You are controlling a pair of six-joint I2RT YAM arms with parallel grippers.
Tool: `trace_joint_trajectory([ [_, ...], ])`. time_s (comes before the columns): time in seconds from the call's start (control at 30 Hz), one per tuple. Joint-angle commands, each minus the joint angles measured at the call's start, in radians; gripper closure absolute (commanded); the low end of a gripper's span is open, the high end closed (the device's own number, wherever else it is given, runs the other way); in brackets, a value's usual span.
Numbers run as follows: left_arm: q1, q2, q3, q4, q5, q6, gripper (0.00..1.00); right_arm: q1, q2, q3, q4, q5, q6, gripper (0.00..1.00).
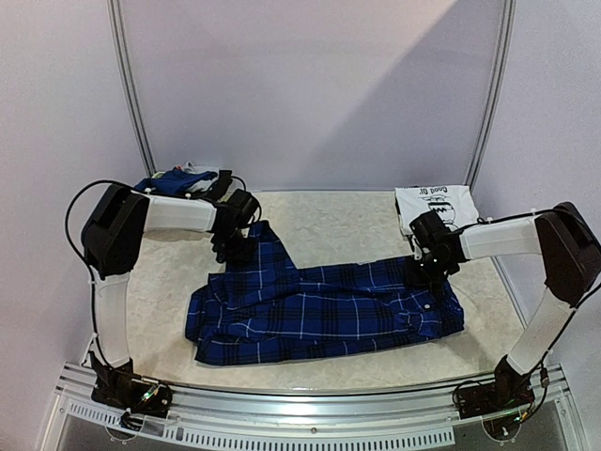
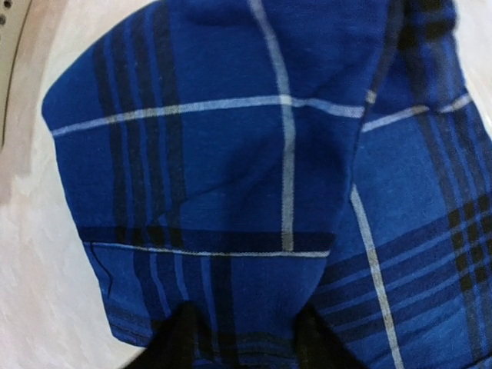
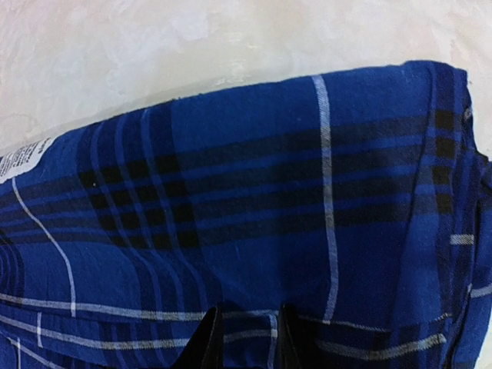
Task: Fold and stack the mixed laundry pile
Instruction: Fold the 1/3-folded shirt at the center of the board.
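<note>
Table carried the plaid shirt spread flat mid-table, long axis left-right, with one flap angled off toward the far left. Folded white printed tee sat at far right, small mixed heap at far left. Right gripper was part open at the shirt's right end. Left gripper straddled the flap; couldn't tell if it was clamped.

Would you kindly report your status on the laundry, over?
Right gripper part open at the plaid shirt, right end; left gripper at its sleeve, grip unclear. Shirt lying spread out. Back corners: clothes pile left, folded white shirt right, neither obstructing.
</note>
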Motion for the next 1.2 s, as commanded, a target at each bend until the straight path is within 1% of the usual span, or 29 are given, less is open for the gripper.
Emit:
trace_joint_trajectory([
  [0.0,0.008,0.027,0.013,-0.026,-0.019,0.019,0.69,-0.004,-0.054,-0.009,-0.047,0.017,0.007,0.74],
  [0.07,0.008,0.010,0.010,-0.024,-0.032,0.018,0.84,-0.003,-0.064,-0.005,-0.056,0.017,0.008,0.74],
  [0.17,0.008,-0.035,-0.007,-0.014,-0.046,0.018,1.00,-0.003,-0.077,0.006,-0.066,0.017,0.008,0.74],
  [0.5,-0.002,-0.232,-0.034,-0.037,-0.112,0.017,1.00,-0.002,-0.127,0.060,-0.114,0.025,-0.002,0.74],
  [0.67,-0.044,-0.352,-0.070,-0.076,-0.134,0.017,1.00,0.000,-0.172,0.090,-0.136,0.016,-0.003,0.73],
  [0.77,-0.107,-0.438,-0.075,-0.128,-0.191,0.011,1.00,0.008,-0.214,0.101,-0.141,0.007,-0.004,0.73],
  [0.83,-0.149,-0.522,-0.067,-0.172,-0.224,0.002,1.00,0.013,-0.238,0.108,-0.142,-0.006,-0.005,0.73],
  [0.97,-0.256,-0.653,-0.033,-0.242,-0.240,0.001,1.00,0.024,-0.299,0.117,-0.146,-0.027,-0.005,0.72],
  [1.03,-0.322,-0.690,-0.005,-0.281,-0.249,0.004,1.00,0.029,-0.328,0.115,-0.147,-0.037,-0.005,0.71],
  [1.17,-0.486,-0.704,0.059,-0.366,-0.326,0.008,1.00,0.041,-0.396,0.106,-0.148,-0.055,0.001,0.67],
])
